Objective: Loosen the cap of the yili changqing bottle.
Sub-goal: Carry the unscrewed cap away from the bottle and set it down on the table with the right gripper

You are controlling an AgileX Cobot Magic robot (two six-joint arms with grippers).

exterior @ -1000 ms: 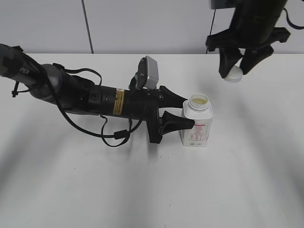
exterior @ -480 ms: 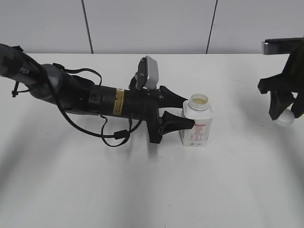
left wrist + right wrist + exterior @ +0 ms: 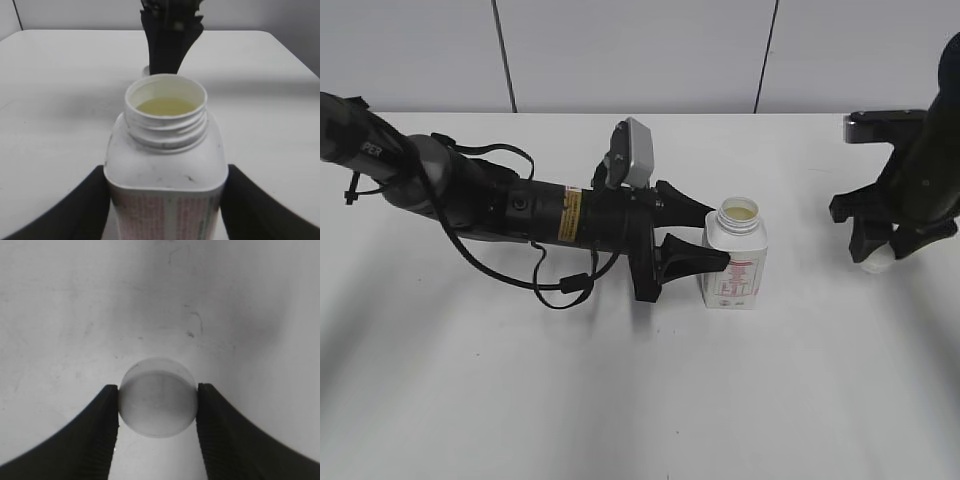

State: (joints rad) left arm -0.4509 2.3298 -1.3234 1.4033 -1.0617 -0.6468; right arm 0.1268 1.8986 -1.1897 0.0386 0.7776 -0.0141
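The yili changqing bottle stands upright mid-table, white with a red-printed label, its neck open with pale liquid inside. My left gripper is shut on its body, one finger on each side; the left wrist view shows the bottle between the black fingers. The cap is off the bottle. My right gripper is shut on the cap at the right of the table, low at the surface. In the right wrist view the round white cap sits between the two fingers.
The white table runs under both arms. The left arm's black body and cables lie across the table's left half. A grey wall with panel seams stands behind.
My right gripper carried the cap from above and beside the bottle to the right and down to the table. The left gripper and bottle have not moved.
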